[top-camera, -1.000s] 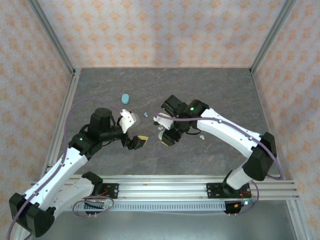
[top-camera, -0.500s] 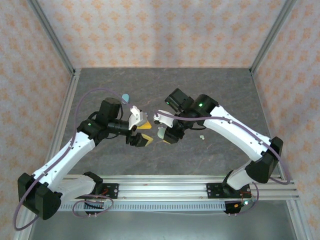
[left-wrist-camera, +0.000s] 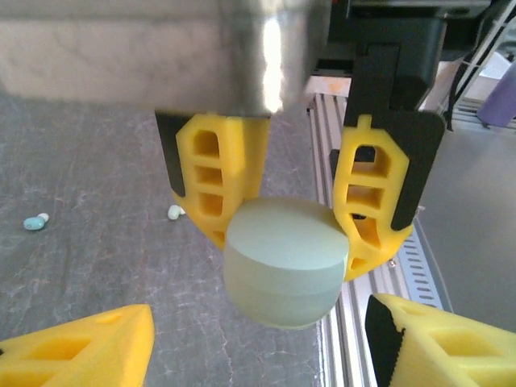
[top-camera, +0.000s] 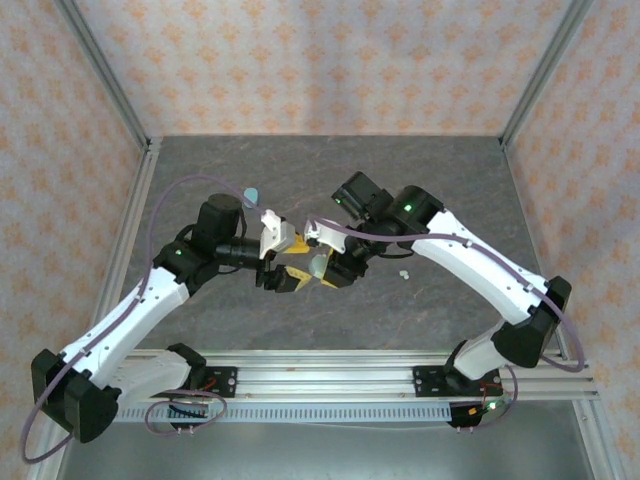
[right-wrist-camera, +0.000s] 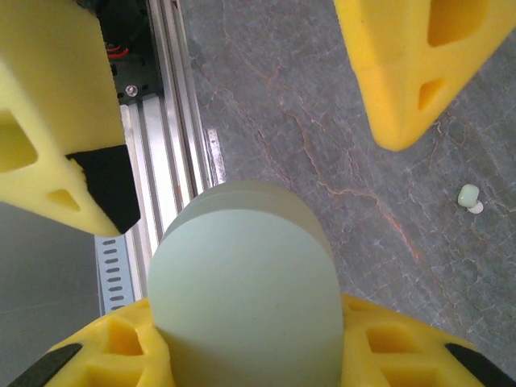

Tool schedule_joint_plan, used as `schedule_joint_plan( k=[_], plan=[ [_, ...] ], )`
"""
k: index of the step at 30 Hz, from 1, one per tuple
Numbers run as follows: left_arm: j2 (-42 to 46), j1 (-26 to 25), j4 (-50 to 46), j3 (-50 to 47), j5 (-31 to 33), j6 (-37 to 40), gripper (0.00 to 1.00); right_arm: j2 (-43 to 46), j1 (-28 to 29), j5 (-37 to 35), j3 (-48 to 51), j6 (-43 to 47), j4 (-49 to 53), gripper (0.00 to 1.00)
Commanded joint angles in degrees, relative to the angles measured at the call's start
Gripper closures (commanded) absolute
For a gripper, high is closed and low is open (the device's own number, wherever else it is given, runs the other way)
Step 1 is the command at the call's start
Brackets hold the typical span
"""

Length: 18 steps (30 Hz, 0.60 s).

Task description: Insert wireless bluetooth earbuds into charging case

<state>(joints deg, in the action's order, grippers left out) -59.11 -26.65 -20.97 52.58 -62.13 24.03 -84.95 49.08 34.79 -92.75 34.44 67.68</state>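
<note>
Here the right gripper [right-wrist-camera: 246, 355] is clasping a smooth, rounded mint-green case [left-wrist-camera: 286, 258]; the left gripper [left-wrist-camera: 260, 318] is gaping wide near it.

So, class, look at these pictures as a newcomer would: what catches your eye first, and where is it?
The pale mint-green case stands out first, clamped in the right tool over the middle of the grey table. The left tool faces it with its yellow fingers spread on either side, not touching. A tiny whitish earbud lies loose on the table nearby.
</note>
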Motion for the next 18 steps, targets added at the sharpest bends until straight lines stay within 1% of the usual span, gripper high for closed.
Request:
schedule_joint_plan(
  k=[1, 2, 4, 7, 10, 18],
  plan=[
    [7.14, -0.4, 3.1, -3.89, 4.74, -0.9, 0.25, 3.63, -0.3, 0.54, 2.0, 1.05, -1.6, 0.79],
    [8.65, -0.36, 6.46, -6.16, 5.94, -2.52, 0.23, 4.51, -0.3, 0.31, 3.18, 1.07, -2.8, 0.79],
    [8.85, -0.4, 8.33, -7.11, 6.14, -3.95, 0.22, 5.66, -0.29, 0.64, 4.77, 0.92, -4.75, 0.79],
    [5.22, -0.41, 6.3, -4.59, 3.32, -3.75, 0.24, 6.0, -0.26, 2.21, 5.65, 0.56, -6.04, 0.79],
    [2.55, -0.42, 7.36, -3.53, 0.33, -4.26, 0.26, 5.63, -0.28, 3.17, 5.54, 0.78, -6.16, 0.79],
    [-0.75, -0.99, 5.71, -0.04, -2.09, -3.39, 0.27, 5.83, -0.21, 4.94, 5.65, 2.07, -5.96, 0.79]
  ],
)
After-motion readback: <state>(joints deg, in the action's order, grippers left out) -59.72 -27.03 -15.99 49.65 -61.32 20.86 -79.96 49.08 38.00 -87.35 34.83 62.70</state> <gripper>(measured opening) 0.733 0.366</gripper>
